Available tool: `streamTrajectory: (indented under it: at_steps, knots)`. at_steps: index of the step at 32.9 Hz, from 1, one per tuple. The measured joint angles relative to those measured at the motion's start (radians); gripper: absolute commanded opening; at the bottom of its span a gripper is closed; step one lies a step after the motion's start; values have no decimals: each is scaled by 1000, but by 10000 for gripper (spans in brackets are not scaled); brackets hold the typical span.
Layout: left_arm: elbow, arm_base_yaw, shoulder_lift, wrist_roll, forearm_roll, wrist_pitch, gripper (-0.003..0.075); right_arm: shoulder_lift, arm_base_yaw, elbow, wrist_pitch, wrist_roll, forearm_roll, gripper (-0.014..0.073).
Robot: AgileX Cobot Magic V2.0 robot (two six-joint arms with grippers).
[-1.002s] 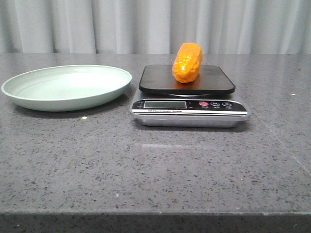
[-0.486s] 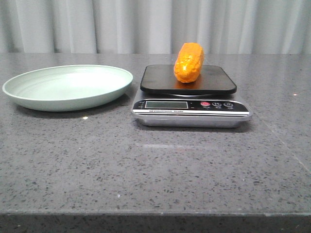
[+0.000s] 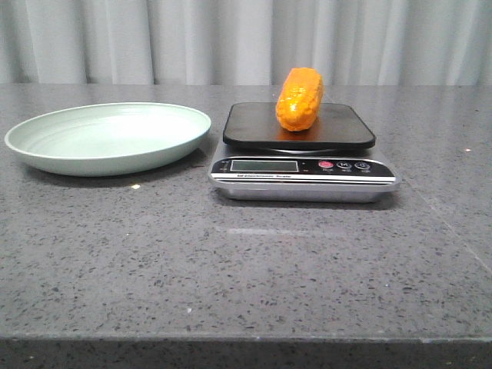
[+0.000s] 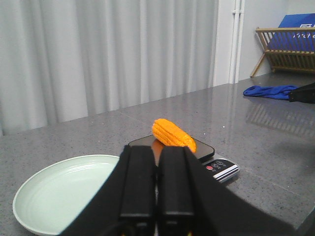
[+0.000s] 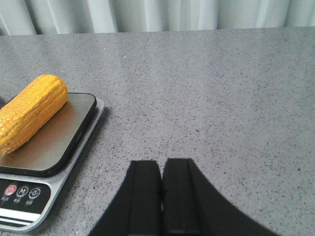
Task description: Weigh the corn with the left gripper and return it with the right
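The orange-yellow corn [image 3: 299, 98] lies on the black platform of the silver kitchen scale [image 3: 304, 175]. It also shows in the left wrist view [image 4: 173, 134] and the right wrist view [image 5: 30, 112]. The pale green plate [image 3: 108, 138] sits empty to the scale's left. No gripper shows in the front view. My left gripper [image 4: 156, 150] is shut and empty, held well back from the corn and above the plate's near side [image 4: 59, 191]. My right gripper [image 5: 161, 163] is shut and empty, over bare table to the right of the scale [image 5: 47, 162].
The table is grey speckled stone with a white curtain behind it. In the left wrist view a blue cloth [image 4: 268, 90] and a wooden rack [image 4: 288, 49] stand far off to the right, with a dark part of the other arm [image 4: 302, 92] at the edge.
The front view has shifted very slightly, so the plate, scale and corn sit a few pixels further right. The corn stays on the scale.
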Motion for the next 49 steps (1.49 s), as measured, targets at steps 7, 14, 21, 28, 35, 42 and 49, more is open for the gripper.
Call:
streamTrajectory:
  at_steps: [7,14,21,28,35,42,49]
  knots:
    - [0,0,0,0,0,0,127,113,51,-162,71,-26,0,285]
    - [0,0,0,0,0,0,127,301,221,-372,162,-53,0,441]
    - [0,0,0,0,0,0,127,579,419,-621,258,-53,-50,441]
    - [0,0,0,0,0,0,127,830,478,-952,467,100,-132,469]
    - [0,0,0,0,0,0,127,1073,478,-1292,797,287,-192,601]
    - [0,0,0,0,0,0,127,1316,478,-1541,998,392,-235,603]
    - [0,0,0,0,0,0,127,1421,474,-1563,1011,590,-207,603]
